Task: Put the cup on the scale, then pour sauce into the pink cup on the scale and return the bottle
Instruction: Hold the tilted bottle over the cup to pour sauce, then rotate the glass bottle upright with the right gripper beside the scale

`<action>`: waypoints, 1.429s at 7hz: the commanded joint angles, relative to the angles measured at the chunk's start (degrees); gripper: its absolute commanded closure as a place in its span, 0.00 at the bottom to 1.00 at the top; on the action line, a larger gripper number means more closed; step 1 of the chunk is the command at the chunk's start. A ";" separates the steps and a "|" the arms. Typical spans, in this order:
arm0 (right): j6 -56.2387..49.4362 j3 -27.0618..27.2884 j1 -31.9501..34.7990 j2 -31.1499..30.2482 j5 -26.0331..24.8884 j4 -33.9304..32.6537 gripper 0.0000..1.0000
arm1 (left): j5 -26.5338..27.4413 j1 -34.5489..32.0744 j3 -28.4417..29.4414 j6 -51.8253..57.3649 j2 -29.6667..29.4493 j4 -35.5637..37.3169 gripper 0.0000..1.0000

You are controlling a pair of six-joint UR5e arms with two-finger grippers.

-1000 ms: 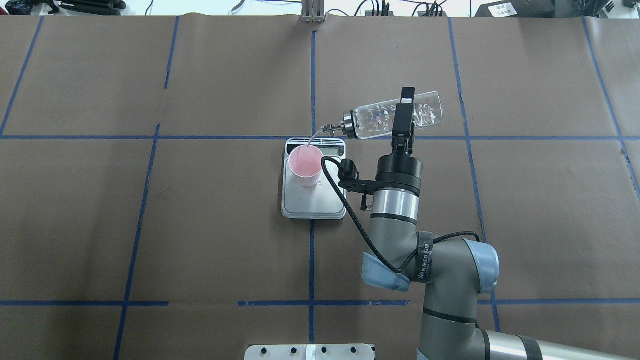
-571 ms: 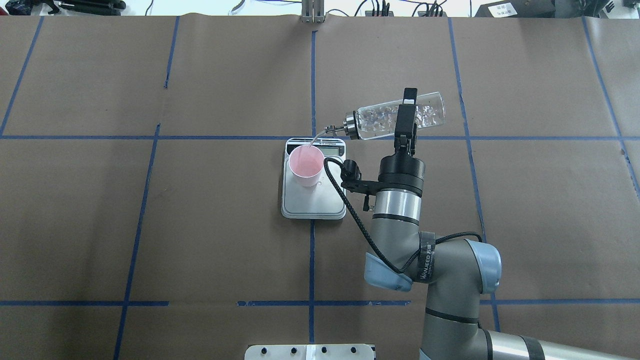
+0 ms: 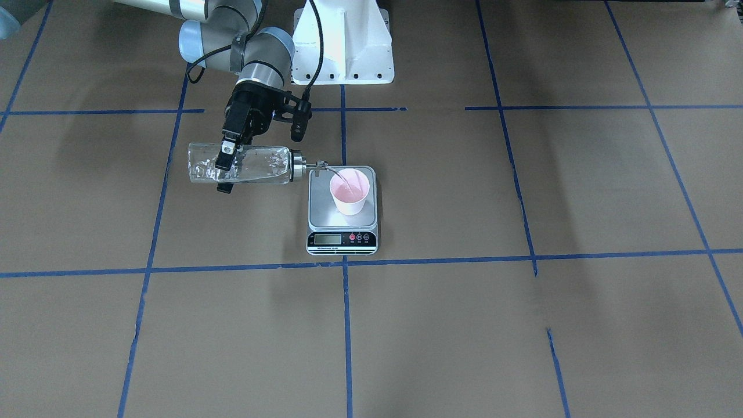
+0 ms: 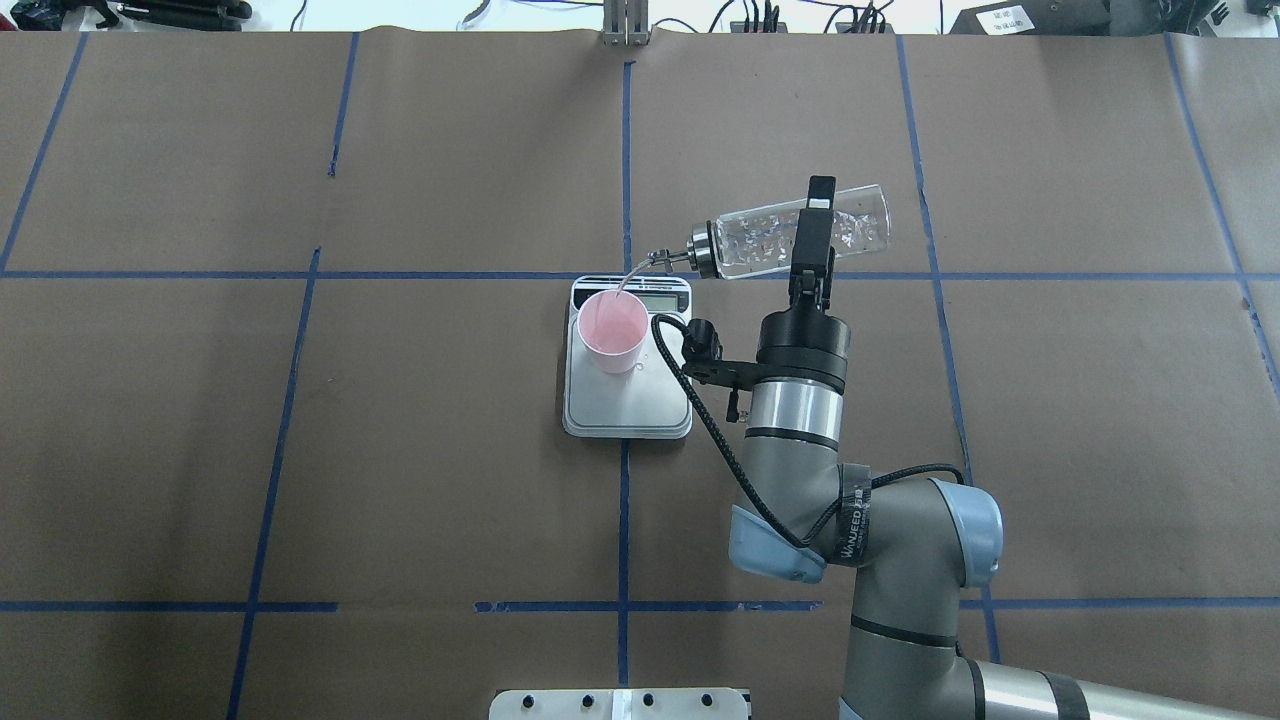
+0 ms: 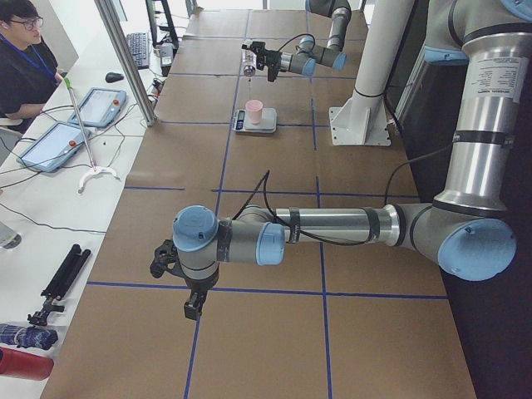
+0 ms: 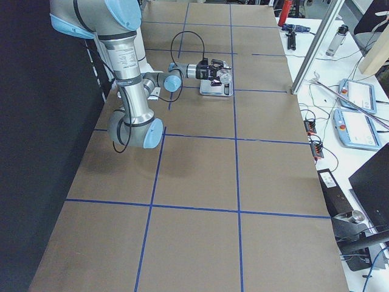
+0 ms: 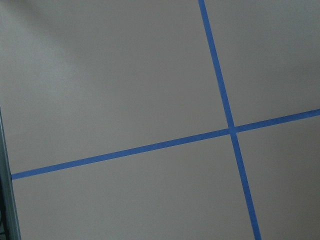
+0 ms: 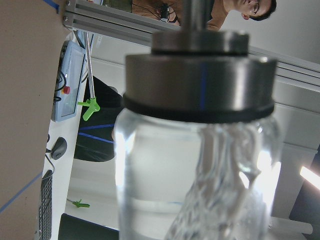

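Brown paper table (image 4: 450, 450) gridded with blue tape (image 4: 625, 150); a person (image 5: 21, 66) sits beside it. The right gripper (image 4: 815, 225) pinches the bottle (image 4: 860, 225) sideways, its sauce (image 4: 750, 240) running into the cup (image 4: 611, 335) on the scale (image 4: 627, 405). The left gripper (image 5: 193, 303) hangs well apart; whether its fingers are spread, I cannot tell.

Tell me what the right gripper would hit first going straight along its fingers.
Looks free: the right gripper, shut on the bottle, points over bare table; the scale lies aside. Its height is unclear.

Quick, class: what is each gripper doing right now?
Left gripper: hanging idle.
Right gripper: closed on the tilted bottle, pouring into the cup.
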 commanded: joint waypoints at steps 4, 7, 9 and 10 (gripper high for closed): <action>14.21 -0.16 -1.62 -1.29 2.15 0.14 1.00 | -0.07 0.00 -0.08 0.00 -0.26 -0.12 0.00; 24.25 -0.25 -4.17 -1.38 7.24 6.51 1.00 | -0.07 0.00 -0.17 0.09 -0.35 -0.21 0.00; 24.34 -0.34 -5.75 -2.86 13.12 21.77 1.00 | -0.07 0.00 -0.43 0.09 -0.35 -0.21 0.00; 24.34 -0.25 -5.84 -3.83 16.98 27.59 1.00 | -0.07 0.00 -0.78 0.09 -0.35 -0.21 0.00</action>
